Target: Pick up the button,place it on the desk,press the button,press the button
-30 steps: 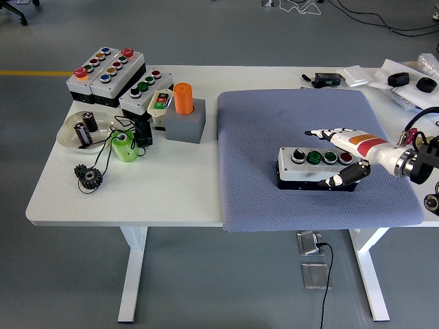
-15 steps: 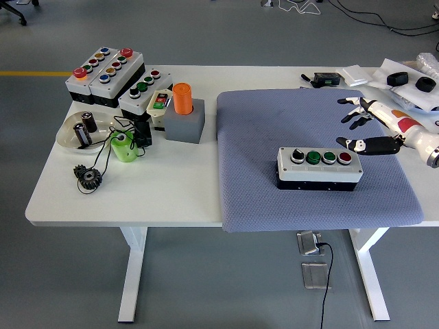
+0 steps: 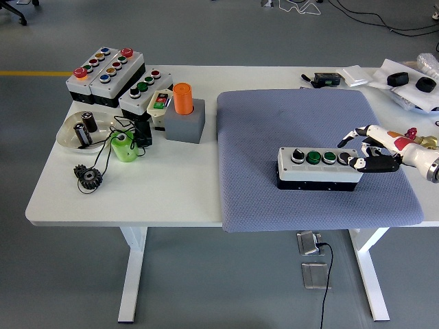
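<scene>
Hard plastic button box (image 3: 319,168), rigid and likely light, sits on the mat (image 3: 260,130) near its middle, best gripped by its long sides; right hand (image 3: 370,151) at its right end, fingers loosely spread, empty.

So the button box (image 3: 319,168) is a long, low unit with a white top and a black base, sitting flat and level on the grey-blue mat (image 3: 274,116) at the right side of the bench (image 3: 137,185). Four controls run in a row along the top: a black knob at the left, then two green buttons, then a red one at the right end.
</scene>
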Available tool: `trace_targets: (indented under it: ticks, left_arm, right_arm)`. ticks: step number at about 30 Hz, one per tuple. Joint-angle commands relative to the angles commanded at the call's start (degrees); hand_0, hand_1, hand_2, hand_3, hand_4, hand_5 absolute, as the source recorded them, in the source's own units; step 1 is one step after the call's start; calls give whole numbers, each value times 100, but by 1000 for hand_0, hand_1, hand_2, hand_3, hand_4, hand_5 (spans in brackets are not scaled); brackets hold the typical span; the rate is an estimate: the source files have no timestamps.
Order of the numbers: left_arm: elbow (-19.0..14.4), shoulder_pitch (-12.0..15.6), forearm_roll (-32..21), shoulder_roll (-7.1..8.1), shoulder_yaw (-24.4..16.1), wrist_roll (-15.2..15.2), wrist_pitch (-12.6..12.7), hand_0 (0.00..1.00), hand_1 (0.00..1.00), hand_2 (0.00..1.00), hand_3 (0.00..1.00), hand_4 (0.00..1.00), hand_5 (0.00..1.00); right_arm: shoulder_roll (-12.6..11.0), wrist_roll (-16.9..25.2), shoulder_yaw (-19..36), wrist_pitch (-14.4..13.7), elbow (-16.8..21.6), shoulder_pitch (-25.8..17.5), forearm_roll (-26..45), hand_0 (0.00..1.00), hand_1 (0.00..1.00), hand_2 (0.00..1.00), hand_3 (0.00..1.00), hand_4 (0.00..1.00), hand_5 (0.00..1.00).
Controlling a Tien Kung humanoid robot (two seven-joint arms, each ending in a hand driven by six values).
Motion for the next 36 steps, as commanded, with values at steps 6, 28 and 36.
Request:
trace_targets:
  ticks: [6,28,36]
  left_arm:
    - [0,0,27,0,-12,9,7,683,758,782,605,398,937]
    - [0,-3,22,0,20,20,13,683,756,781,604,398,942]
    - [0,-6,31,0,26,21,16,684,756,781,604,397,942]
  right_arm:
    - [-21,36,39,-16,13,-54,-9,142,2,98,641,644,431]
    - [130,75,-286,-13,-425,-84,-32,139,2,97,638,635,453]
    - [134,71,-268,-29,-345,-61,-55,139,2,97,636,634,452]
